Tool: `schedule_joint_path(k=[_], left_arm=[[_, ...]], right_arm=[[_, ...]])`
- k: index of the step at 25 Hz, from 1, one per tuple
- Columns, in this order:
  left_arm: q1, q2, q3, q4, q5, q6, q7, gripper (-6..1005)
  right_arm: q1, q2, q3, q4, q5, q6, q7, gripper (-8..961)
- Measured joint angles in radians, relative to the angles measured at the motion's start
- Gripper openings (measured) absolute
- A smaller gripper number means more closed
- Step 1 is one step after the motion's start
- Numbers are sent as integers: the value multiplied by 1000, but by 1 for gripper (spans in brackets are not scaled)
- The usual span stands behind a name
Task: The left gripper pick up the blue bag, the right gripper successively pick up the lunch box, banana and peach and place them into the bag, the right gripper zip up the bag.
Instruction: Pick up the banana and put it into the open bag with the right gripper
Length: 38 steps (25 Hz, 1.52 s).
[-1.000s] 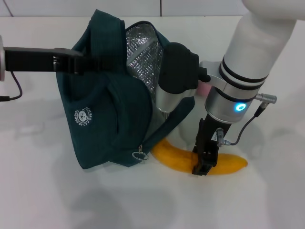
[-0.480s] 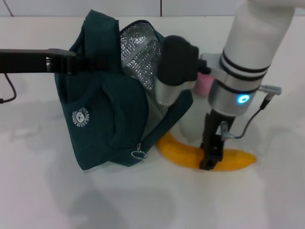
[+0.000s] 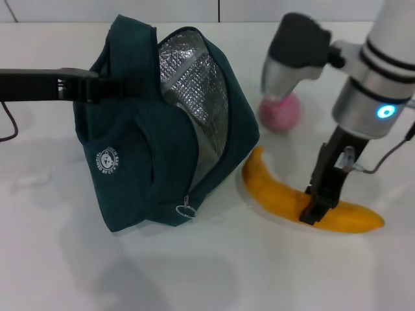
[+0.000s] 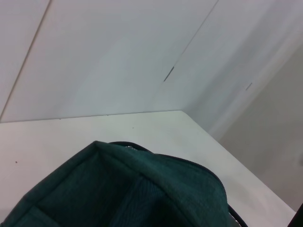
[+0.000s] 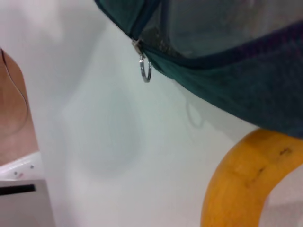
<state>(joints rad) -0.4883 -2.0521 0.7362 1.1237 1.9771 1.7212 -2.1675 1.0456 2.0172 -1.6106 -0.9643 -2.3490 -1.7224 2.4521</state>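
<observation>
The blue bag [image 3: 155, 142] is held open by the left gripper [image 3: 81, 86], fingers pinching its handle, while beside the bag the banana [image 3: 305, 201] is pinched by the right gripper [image 3: 314, 210], and the peach [image 3: 280, 111] is unpacked.

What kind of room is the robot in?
Probably a test room or lab, not a kitchen. There is only a plain white table against bare white wall panels, with just a bag, a banana and a peach set out.
</observation>
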Motion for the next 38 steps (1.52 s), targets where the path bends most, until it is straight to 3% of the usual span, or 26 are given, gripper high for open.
schedule_joint_path(k=[9, 15, 19, 22, 30, 38], left_arm=[[1, 1, 0, 1, 0, 0, 0, 37], [1, 1, 0, 2, 0, 2, 0, 37], [0, 1, 0, 4, -8, 4, -1, 37], [0, 1, 0, 3, -9, 5, -1, 37], [-6, 1, 0, 1, -10, 5, -1, 37], [-4, 0, 0, 0, -11, 4, 0, 37]], right_arm=[[-93, -5, 207, -124, -99, -124, -4, 401], [-133, -8, 432, -241, -112, -136, -4, 401], [-155, -10, 604, -305, -34, -127, -25, 401], [-171, -10, 663, -322, 82, -116, -67, 401], [-188, -2, 623, -326, 296, 6, -189, 402], [-221, 4, 433, -313, 438, 260, -405, 402]])
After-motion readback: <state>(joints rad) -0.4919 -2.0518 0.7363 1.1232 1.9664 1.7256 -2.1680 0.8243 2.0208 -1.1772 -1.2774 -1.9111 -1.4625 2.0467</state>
